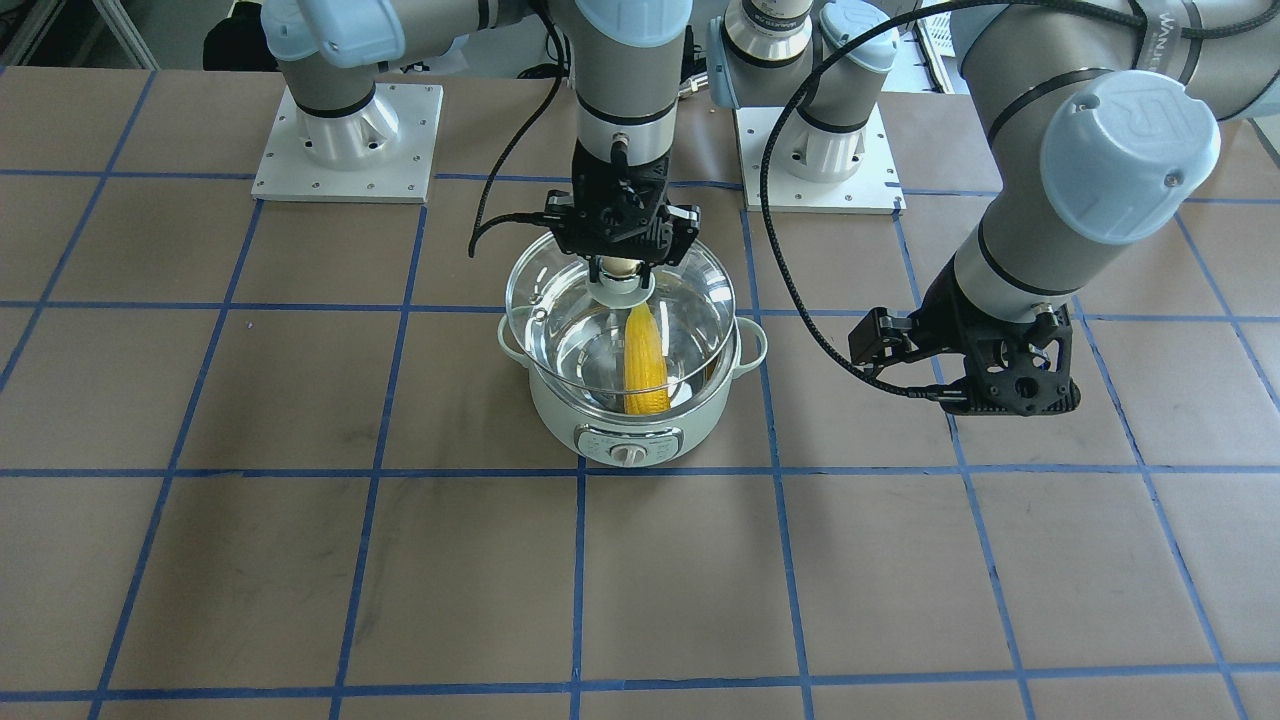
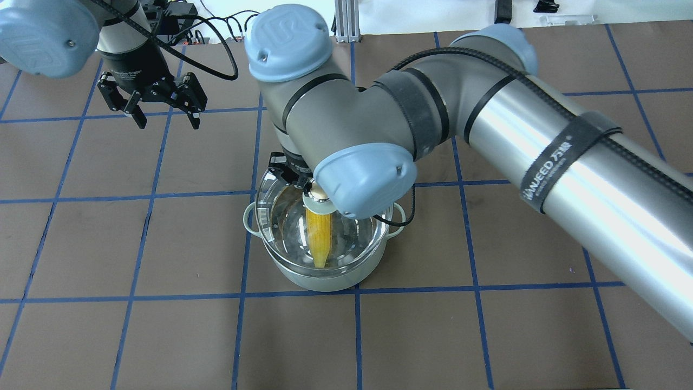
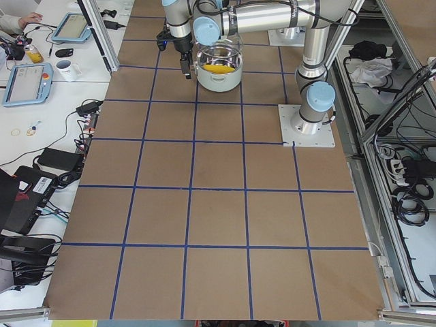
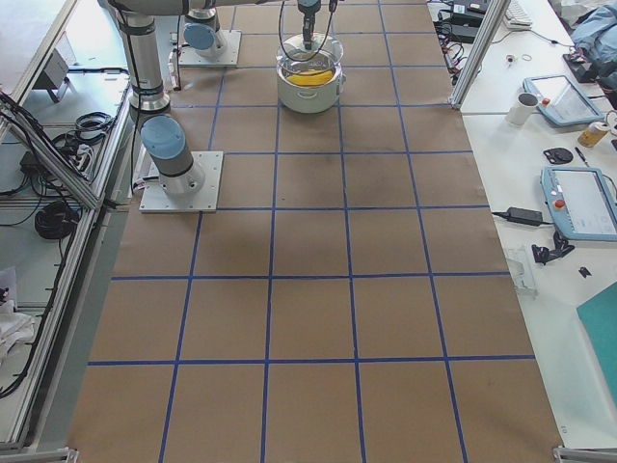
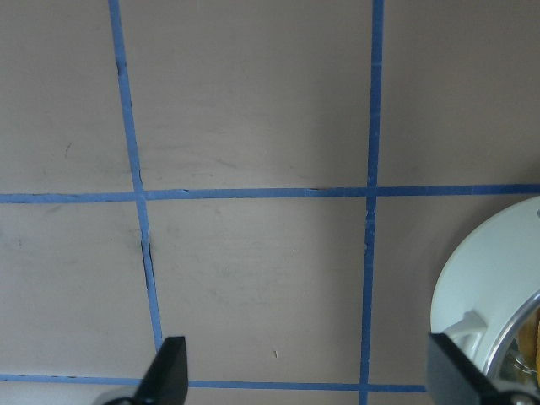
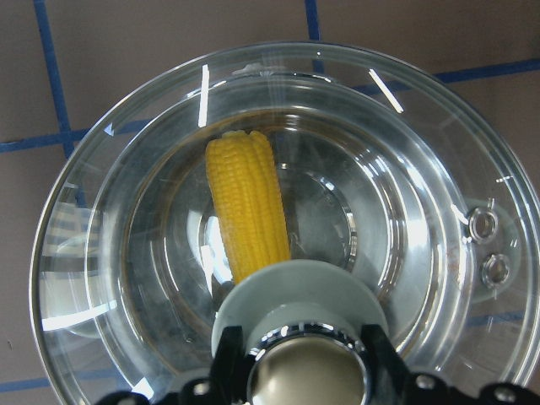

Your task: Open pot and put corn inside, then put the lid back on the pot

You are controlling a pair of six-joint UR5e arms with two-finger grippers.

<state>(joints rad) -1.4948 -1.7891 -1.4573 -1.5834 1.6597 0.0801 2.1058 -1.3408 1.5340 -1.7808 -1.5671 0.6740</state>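
We see our right gripper (image 1: pixel 622 265) clamped on the pale knob (image 6: pixel 305 378) of the glass lid (image 1: pixel 690 285) over the pot (image 1: pixel 560 425) holding the corn (image 1: pixel 645 365), left gripper (image 2: pixel 168 122) spread apart at its ten o'clock.

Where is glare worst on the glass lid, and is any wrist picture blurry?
Right wrist view: white glare streaks cross the round clear glass lid, though the yellow ear of corn reads sharply through it; its pale knob looks soft. Front-facing view: only mild sheen. Left wrist view: flat, even light on the brown table, no blur.
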